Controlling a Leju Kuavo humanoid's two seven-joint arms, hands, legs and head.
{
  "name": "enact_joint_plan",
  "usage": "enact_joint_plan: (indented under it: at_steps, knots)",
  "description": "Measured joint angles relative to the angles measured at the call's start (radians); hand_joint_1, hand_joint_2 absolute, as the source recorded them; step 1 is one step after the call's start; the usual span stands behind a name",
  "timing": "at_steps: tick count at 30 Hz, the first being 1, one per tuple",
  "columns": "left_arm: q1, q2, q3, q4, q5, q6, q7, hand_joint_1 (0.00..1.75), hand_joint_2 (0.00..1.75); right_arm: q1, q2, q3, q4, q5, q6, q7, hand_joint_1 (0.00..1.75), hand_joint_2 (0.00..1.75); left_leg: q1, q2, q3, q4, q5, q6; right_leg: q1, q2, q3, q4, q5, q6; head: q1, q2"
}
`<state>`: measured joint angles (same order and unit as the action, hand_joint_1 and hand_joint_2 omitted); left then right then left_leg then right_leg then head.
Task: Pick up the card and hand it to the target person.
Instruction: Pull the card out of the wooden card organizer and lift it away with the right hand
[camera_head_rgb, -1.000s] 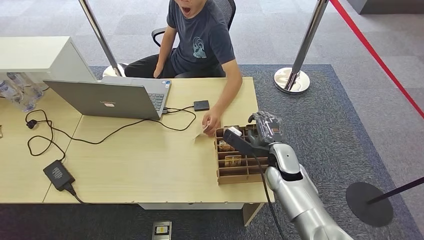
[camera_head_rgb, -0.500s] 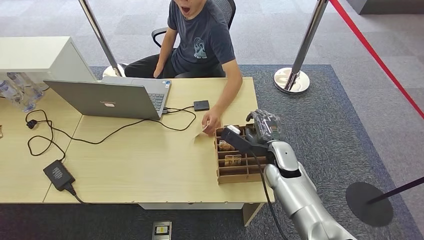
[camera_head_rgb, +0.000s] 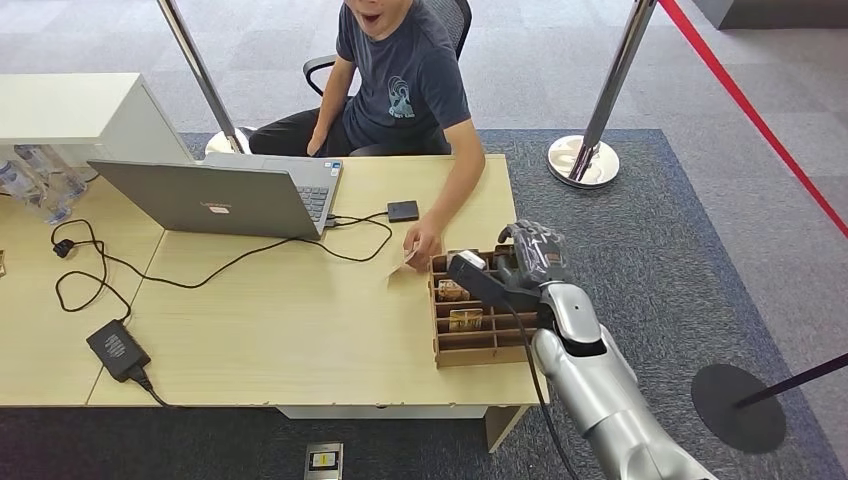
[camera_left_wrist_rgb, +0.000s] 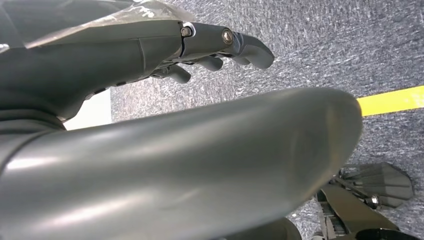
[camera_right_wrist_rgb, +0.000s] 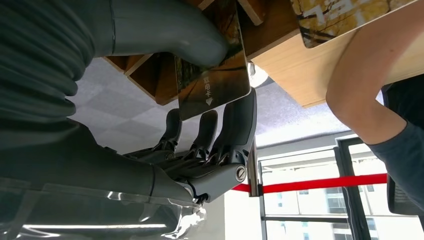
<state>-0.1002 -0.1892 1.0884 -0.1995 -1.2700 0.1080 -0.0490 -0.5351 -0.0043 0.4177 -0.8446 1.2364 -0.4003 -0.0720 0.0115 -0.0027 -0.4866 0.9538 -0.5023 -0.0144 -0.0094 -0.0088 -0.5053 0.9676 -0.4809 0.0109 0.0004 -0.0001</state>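
The wooden box (camera_head_rgb: 470, 325) with little slots sits at the near right corner of the desk (camera_head_rgb: 280, 310), and everything happens around it. The robot's right hand (camera_head_rgb: 528, 258) is at the far end of the box, right over the top slots. Up close, its thick thumb presses a card (camera_right_wrist_rgb: 212, 82) against its dark fingers (camera_right_wrist_rgb: 239, 125), so it is pinching the card. The card looks half out of its slot, close to the wooden walls.

A person (camera_head_rgb: 405, 85) sits on the far side of the desk. Their hand (camera_head_rgb: 424, 243) rests just beside the far left corner of the box and holds another card (camera_head_rgb: 400, 265) low over the desk.

The robot's left hand (camera_left_wrist_rgb: 220, 47) hangs far from the box, over grey carpet. Its fingers are out straight and hold nothing.

Things could go wrong here. The pinch seems to catch only one edge of the card, so I think it could slip out if the hand lifts fast. The card might also catch on a slot wall and tug the box. The person's hand is very close, so a quick swing could bump it.
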Motion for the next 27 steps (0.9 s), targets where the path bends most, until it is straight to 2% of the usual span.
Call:
enact_joint_plan:
  at_steps: [20, 27]
  knots:
    - [-0.007, -0.002, -0.009, 0.0, -0.013, -0.012, 0.007, 0.0, 0.0, 0.044, -0.038, 0.0, -0.065, 0.014, 0.004, 0.029, 0.89, 1.75, 0.0, 0.0, 0.0, 0.0, 0.0, 0.0, 0.0, 0.0, 0.0, 0.0, 0.0, 0.0, 0.0, 0.0]
    - [-0.007, -0.002, -0.014, 0.0, -0.011, -0.012, 0.009, 0.0, 0.0, 0.049, -0.04, 0.0, -0.074, 0.02, 0.01, 0.03, 0.96, 1.75, 0.0, 0.0, 0.0, 0.0, 0.0, 0.0, 0.0, 0.0, 0.0, 0.0, 0.0, 0.0, 0.0, 0.0]
